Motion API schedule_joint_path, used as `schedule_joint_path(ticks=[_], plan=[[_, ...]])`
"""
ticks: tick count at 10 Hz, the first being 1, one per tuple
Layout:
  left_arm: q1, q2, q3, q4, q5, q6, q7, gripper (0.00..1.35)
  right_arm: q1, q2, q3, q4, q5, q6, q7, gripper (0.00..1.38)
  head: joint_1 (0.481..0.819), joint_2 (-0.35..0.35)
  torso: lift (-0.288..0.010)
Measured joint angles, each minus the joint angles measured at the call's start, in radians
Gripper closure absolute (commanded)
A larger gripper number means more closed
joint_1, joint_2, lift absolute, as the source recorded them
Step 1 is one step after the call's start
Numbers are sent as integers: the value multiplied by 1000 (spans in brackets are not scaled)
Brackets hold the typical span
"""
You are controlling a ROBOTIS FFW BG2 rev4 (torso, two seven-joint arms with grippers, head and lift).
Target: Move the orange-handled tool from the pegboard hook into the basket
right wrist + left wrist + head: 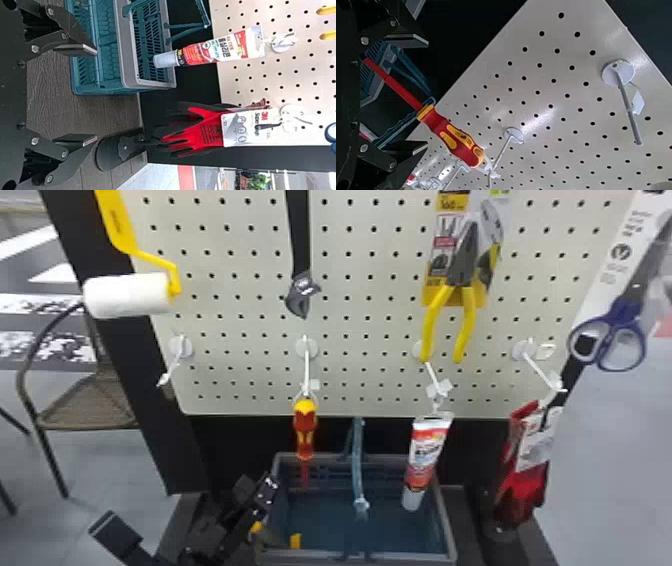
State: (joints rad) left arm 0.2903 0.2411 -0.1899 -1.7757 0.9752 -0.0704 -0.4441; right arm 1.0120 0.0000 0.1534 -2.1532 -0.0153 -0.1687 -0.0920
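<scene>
Head view, L to R: L end effector (182, 510), lower L, open w/ fingers wide apart; red/yellow screwdriver (305, 427), hanging handle-up on pegboard hook (306, 365), seen against basket's (446, 525) far rim; red/white tube (425, 450) & red gloves (525, 480) on hooks. R wrist view: R end effector (95, 95), open, fingers apart.

In the head view, I lose the back of the left gripper (185, 512) past the bottom edge, and can't make out the dark, yellow-marked thing (272, 538) at the lower left of the basket (447, 522). The screwdriver's (305, 430) shaft blurs low in the frame. Up top, the edge crops the paint roller's (127, 295) handle. At far right in my right wrist view, the scissors (331, 132) and yellow handles (328, 35) are cut off.
</scene>
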Motion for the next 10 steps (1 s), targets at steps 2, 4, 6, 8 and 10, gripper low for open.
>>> schedule_joint_path(ticks=[2,4,6,8,10], plan=[[1,0,1,0,-1,0,-1,374,0,0,0,2,0,1,0,496,549,0,-100],[3,1,2,-2,0,0,-1,375,0,0,0,2,0,2,0,496,549,0,-100],[3,1,3,-3,0,3,-1,375,1,0,0,2,0,2,0,496,549,0,-100],[2,1,4,-3,0,3,-1,375,1,0,0,2,0,2,0,496,549,0,-100],[4,1,5,-3,0,3,-1,375,1,0,0,2,0,1,0,496,549,0,-100]])
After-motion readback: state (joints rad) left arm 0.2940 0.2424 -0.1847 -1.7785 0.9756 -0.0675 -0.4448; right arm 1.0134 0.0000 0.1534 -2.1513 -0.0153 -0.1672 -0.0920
